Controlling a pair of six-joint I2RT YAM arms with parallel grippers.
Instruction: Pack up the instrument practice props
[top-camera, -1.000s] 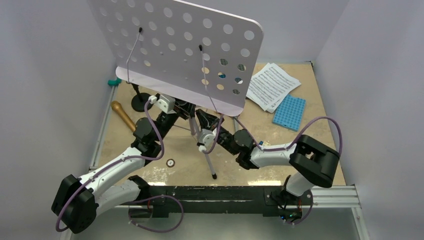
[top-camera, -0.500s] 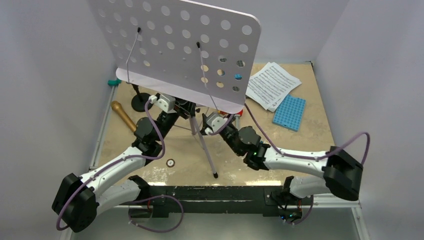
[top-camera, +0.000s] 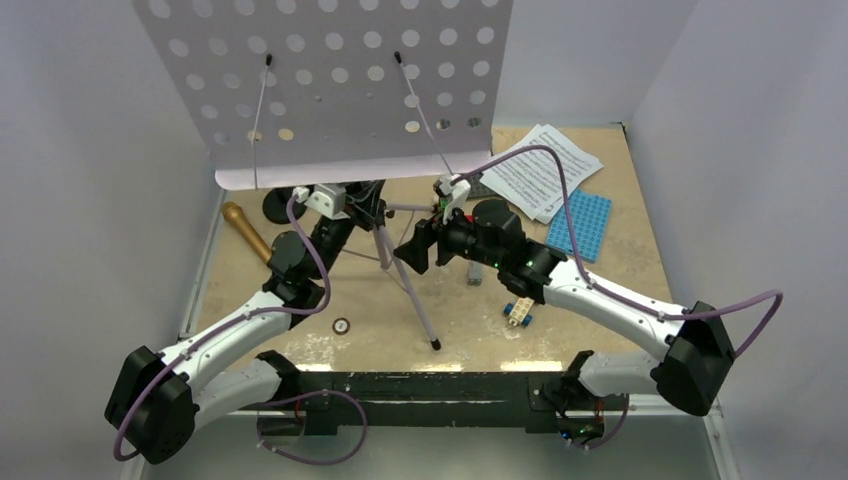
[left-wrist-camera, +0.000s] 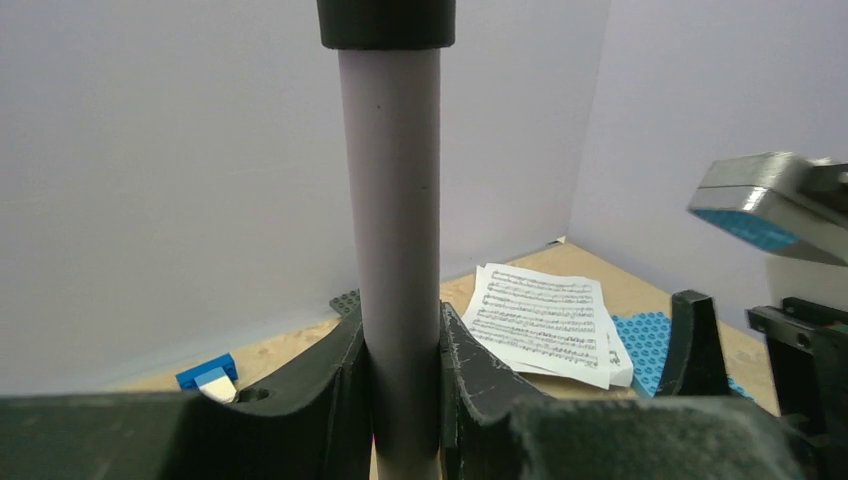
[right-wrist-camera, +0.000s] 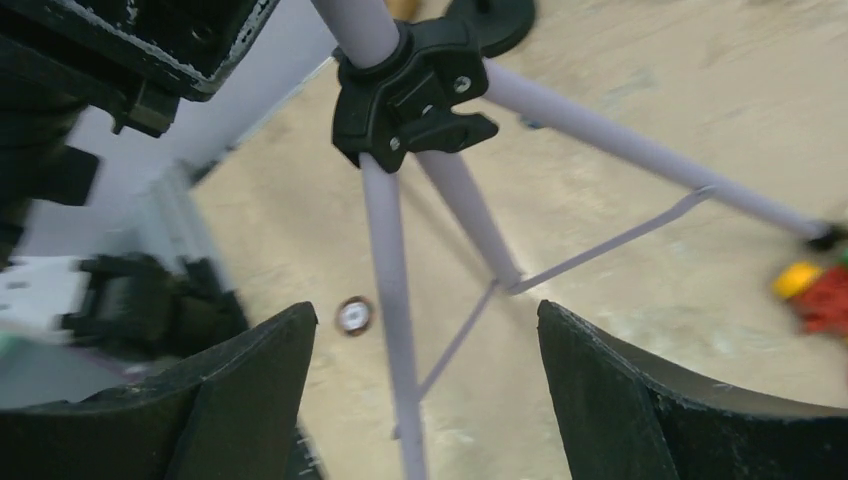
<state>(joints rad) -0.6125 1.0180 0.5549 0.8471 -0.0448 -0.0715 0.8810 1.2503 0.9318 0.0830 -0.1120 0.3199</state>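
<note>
Left gripper (left-wrist-camera: 400, 375) is clenched on the pole of the lilac perforated metal music stand with tripod legs (top-camera: 330, 90), just below a black collar. So that arm is basically holding the whole thing upright near the middle of the table (top-camera: 640, 290).

Right gripper (right-wrist-camera: 420, 400) is spread wide and grasping nothing. It's pointed in at the tripod from about 3 o'clock, with one thin leg running through the gap between its fingers (right-wrist-camera: 250, 400). I can't tell if it's touching.

Progress-wise I'd say we're barely started:
- The stand is fully set up, legs splayed and desk up, so nothing's folded.
- The white sheet-music pages (top-camera: 540, 170) sit loose in a little stack at about 1 o'clock, right beside a blue studded baseplate (top-camera: 578, 225).
- The gold-brown microphone (top-camera: 245, 230) lies flat at 9 o'clock.
- The small black round-based mic stand (top-camera: 280, 205) is just past it.

No case or bag shows anywhere in view, so all four props are left to do. My guess is collapsing those legs comes first.
</note>
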